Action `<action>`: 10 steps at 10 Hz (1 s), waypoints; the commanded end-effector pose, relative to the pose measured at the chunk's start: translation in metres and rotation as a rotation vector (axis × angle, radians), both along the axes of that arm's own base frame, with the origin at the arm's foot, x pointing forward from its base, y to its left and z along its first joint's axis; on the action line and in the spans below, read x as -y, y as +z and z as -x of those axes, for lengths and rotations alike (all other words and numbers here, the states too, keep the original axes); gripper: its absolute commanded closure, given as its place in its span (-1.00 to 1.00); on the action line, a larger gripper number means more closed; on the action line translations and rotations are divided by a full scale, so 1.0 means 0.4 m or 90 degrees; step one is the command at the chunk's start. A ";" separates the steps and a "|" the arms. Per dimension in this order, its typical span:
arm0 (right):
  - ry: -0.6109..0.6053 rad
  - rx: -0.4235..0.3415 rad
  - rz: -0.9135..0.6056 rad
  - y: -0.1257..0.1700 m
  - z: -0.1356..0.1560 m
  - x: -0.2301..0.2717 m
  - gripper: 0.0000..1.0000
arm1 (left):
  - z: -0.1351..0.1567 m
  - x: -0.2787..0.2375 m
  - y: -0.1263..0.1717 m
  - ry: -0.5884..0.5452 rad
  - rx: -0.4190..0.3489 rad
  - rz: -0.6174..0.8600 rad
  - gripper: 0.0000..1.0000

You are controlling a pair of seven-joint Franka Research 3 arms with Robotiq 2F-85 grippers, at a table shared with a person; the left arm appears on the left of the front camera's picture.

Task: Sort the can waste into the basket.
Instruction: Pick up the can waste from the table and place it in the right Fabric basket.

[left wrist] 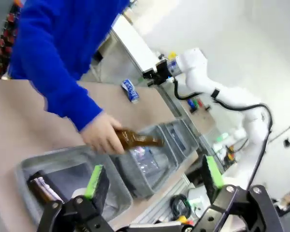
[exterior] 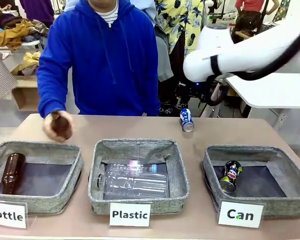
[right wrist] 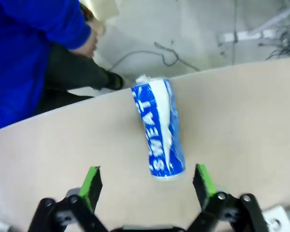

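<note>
A blue can [exterior: 187,120] with white print lies on its side near the table's far edge. The right wrist view shows it [right wrist: 159,128] just beyond my open right gripper [right wrist: 147,183], lengthwise between the green pads, nothing held. A dark can [exterior: 230,176] with a red-and-blue logo lies inside the grey "Can" basket [exterior: 255,150] at front right. My left gripper [left wrist: 153,176] hangs open and empty out beyond the left bin. From there the blue can [left wrist: 130,90] is seen far off, beside the right arm's gripper [left wrist: 152,75].
The person's hand [exterior: 57,125] holds a brown bottle [left wrist: 135,139] over the "Bottle" bin [exterior: 40,150], which has another brown bottle [exterior: 12,172] in it. The middle "Plastic" bin [exterior: 140,145] holds a clear plastic bottle [exterior: 135,180]. The right arm [exterior: 240,55] reaches in above the table's far right.
</note>
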State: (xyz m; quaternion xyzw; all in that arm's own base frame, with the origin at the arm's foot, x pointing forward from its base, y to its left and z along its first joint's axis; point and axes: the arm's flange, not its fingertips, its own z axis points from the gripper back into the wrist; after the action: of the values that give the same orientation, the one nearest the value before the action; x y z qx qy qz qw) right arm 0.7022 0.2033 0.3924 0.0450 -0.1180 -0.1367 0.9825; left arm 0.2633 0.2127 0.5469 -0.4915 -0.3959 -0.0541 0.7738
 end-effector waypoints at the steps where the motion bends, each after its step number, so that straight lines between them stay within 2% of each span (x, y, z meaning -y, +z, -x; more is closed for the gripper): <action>1: 0.008 -0.030 0.019 -0.019 -0.130 -0.044 -1.00 | 0.046 -0.139 -0.043 0.076 -0.016 0.043 -1.00; 3: -0.016 -0.084 0.065 -0.090 -0.193 -0.047 -1.00 | 0.085 -0.224 -0.073 0.117 -0.009 0.068 -1.00; 5: -0.018 -0.127 0.096 -0.149 -0.205 -0.035 -1.00 | 0.119 -0.260 -0.108 0.141 0.000 0.115 -1.00; 7: -0.017 -0.150 0.082 -0.187 -0.210 -0.029 -1.00 | 0.097 -0.251 -0.107 0.132 -0.003 0.119 -1.00; 10: -0.012 -0.181 0.067 -0.205 -0.202 -0.023 -1.00 | 0.075 -0.224 -0.098 0.119 -0.010 0.102 -1.00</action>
State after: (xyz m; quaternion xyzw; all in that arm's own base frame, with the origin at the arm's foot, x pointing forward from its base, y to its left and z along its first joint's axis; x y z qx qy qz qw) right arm 0.7593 0.2074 0.3013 -0.0428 -0.0044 -0.1528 0.9873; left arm 0.2340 0.3046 0.5034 -0.5165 -0.4340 0.0629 0.7355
